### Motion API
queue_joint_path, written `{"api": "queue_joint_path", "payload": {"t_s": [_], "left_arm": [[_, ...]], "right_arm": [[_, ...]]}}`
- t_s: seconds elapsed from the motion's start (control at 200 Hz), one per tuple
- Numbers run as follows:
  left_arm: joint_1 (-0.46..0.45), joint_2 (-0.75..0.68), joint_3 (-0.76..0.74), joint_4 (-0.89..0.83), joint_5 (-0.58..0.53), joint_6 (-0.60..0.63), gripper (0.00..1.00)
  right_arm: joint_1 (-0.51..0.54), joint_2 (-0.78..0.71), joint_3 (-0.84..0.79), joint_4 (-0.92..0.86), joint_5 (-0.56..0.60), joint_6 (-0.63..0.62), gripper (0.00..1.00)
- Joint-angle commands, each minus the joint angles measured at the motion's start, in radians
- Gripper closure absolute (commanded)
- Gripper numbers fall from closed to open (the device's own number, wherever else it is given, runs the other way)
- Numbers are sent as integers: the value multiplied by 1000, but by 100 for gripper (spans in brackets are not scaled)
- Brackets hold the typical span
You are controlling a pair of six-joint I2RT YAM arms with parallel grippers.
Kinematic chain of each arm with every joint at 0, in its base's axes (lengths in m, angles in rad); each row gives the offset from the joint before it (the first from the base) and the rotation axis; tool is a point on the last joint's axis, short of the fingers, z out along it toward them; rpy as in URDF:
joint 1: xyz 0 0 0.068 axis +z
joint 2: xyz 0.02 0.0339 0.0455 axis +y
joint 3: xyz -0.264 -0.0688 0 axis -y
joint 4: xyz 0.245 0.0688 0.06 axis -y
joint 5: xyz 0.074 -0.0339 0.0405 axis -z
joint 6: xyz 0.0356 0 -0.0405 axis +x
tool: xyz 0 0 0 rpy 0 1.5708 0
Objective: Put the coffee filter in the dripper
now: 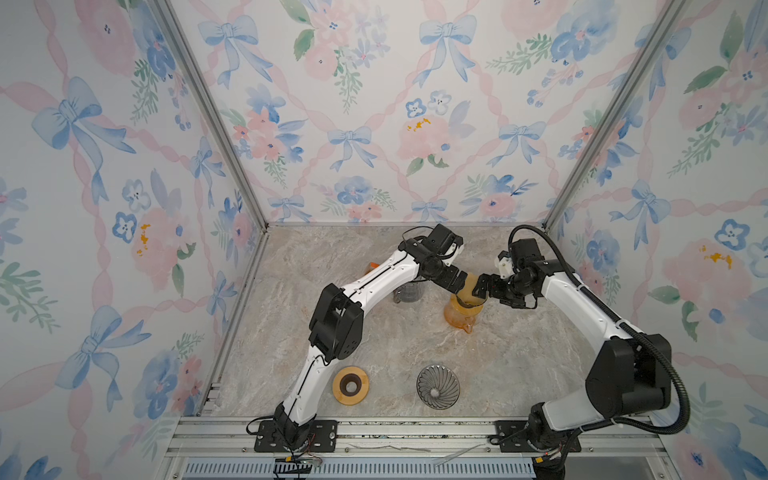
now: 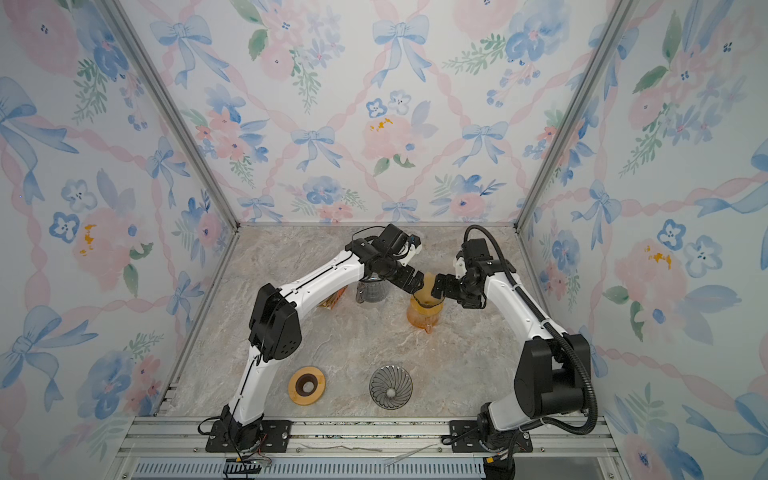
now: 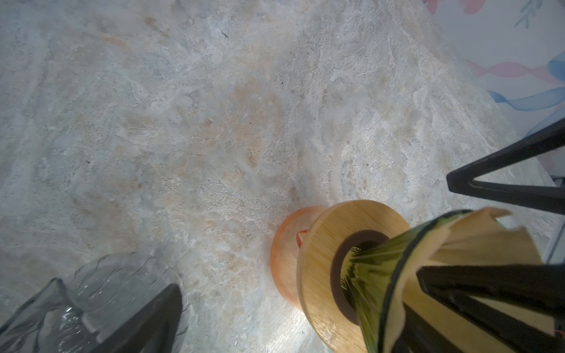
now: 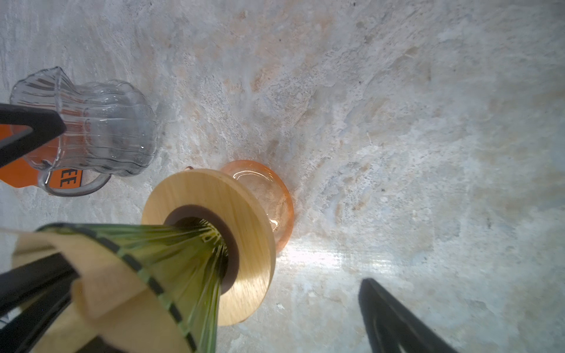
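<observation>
Brown paper filter (image 4: 104, 272) sat inside the green glass dripper (image 4: 174, 244), its edge wavy above the rim. Dripper stood in a wooden collar (image 4: 195, 195) on the orange carafe (image 4: 269, 195), mid worktop (image 4: 397, 122). Left fingers (image 3: 149, 318) were spread wide, one in the cone, one outside. Right fingers (image 4: 394, 321) likewise. Neither pinched anything, though contact with the paper was hard to judge. Clear jug (image 4: 101, 122) stood nearby.
</observation>
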Motion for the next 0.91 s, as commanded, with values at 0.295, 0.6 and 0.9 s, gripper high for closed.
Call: {"api": "queue_joint_path", "payload": {"t_s": [0.295,0.6,0.9], "left_arm": [[14,32,22,-24,-6,-14,2],[18,32,23,-23,12,-19,2],[19,35,23,-23,15,-16,2]], "right_arm": [[-54,12,13,-5,23,-6,4],[-55,-2,4,-3,-43,-13,4],[-53,-5,-29,-6,-50,-2,4]]}}
